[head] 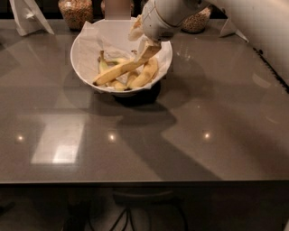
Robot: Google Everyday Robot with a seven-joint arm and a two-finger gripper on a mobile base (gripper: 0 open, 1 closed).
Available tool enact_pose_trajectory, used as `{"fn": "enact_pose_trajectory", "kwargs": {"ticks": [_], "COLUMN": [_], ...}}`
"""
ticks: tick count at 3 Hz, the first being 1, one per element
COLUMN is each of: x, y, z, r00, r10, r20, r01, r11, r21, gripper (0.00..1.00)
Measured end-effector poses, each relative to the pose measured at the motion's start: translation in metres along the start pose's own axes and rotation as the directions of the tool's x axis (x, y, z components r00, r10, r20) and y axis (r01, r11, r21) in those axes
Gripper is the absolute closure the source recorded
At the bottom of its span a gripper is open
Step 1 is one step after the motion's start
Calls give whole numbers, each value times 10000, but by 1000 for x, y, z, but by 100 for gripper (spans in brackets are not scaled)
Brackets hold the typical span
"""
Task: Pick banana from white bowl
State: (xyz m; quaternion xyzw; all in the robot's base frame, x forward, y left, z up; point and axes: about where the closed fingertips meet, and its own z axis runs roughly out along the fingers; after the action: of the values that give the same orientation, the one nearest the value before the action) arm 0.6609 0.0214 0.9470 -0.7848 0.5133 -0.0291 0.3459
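**Camera view, the desk seen from its near side.** The white bowl (74, 57) stands in the upper middle of the frame, toward the far edge of the grey desk (203, 135). It is lined with crumpled white paper (90, 41) that laps over its rim.

The banana (118, 70) lies aslant inside the bowl. Its lower end is near the left part of the front rim, and its upper end points up and to the right. The gripper (148, 51) reaches down over the right half of the bowl from the white arm (171, 13) at the top of the frame. Its jaws are closing around the banana's upper right end, just inside the right rim.

A shorter curved banana (145, 75) lies just beside the long one on its right. Another short banana (103, 66) shows behind it on the left.

Along the far edge stand a glass jar of grains (76, 11) at upper left and a second jar (197, 20) to the right of the arm. A folded white card (28, 17) sits in the upper left corner, well apart from the bowl.

The robot's white body (264, 40) fills the upper right corner. The lower half of the desk, from the bowl's shadow to the front edge, is bare reflective surface with several bright light spots.
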Motion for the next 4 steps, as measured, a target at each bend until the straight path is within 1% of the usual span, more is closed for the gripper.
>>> {"fn": "enact_pose_trajectory", "kwargs": {"ticks": [2,3,4], "x": [-7,-14,-17], "y": [4,6,8], "z": [37,55,65], "r00": [9976,9949,9932], "r10": [148,174,191], "r20": [683,989,1151], "r01": [-123,-112,-102], "r11": [9992,9980,9969], "r21": [-367,-627,-777], "gripper": [46,45,45]}}
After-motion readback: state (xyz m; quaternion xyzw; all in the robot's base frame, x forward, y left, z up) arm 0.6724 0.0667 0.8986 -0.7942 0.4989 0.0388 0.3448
